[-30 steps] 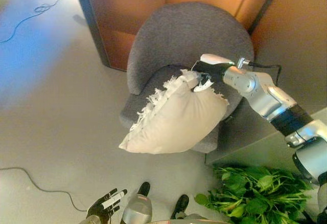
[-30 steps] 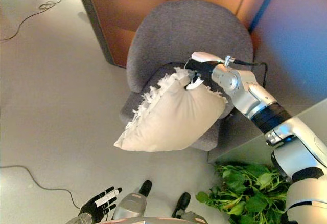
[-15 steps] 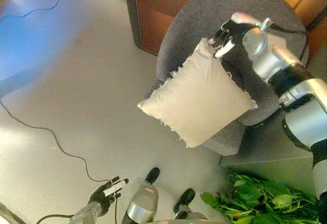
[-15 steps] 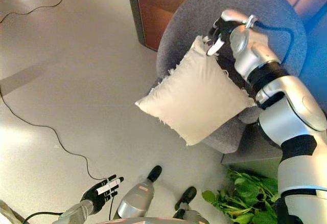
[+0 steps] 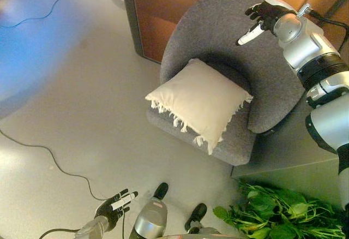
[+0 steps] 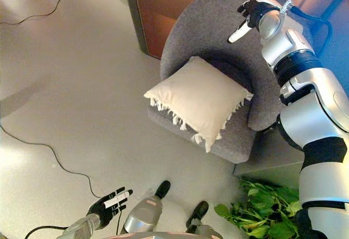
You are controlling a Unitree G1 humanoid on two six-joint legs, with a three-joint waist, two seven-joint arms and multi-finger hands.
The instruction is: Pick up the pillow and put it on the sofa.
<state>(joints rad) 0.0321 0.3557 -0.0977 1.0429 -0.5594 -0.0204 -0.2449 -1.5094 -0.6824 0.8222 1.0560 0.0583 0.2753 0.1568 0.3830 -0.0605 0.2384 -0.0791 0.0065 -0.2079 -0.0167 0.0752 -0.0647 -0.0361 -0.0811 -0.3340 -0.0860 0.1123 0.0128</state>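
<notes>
A cream pillow (image 5: 199, 99) with fringed edges lies flat on the seat of a grey round-backed armchair (image 5: 218, 29); its front corner hangs over the seat's front edge. My right hand (image 5: 257, 19) is open and empty, raised in front of the chair's backrest, above and to the right of the pillow, apart from it. My left hand (image 5: 114, 209) is open and empty low at the bottom left, over the floor. Both also show in the right eye view, the pillow (image 6: 197, 98) and the right hand (image 6: 245, 18).
A wooden wall panel with a dark edge (image 5: 131, 18) stands behind the chair. A leafy green plant (image 5: 278, 211) sits at the bottom right beside a grey block (image 5: 294, 157). Light floor (image 5: 71, 97) stretches to the left.
My right hand has let go of the pillow, which has dropped flat onto the chair seat. The hand has opened and stayed up by the backrest. The left hand has not moved.
</notes>
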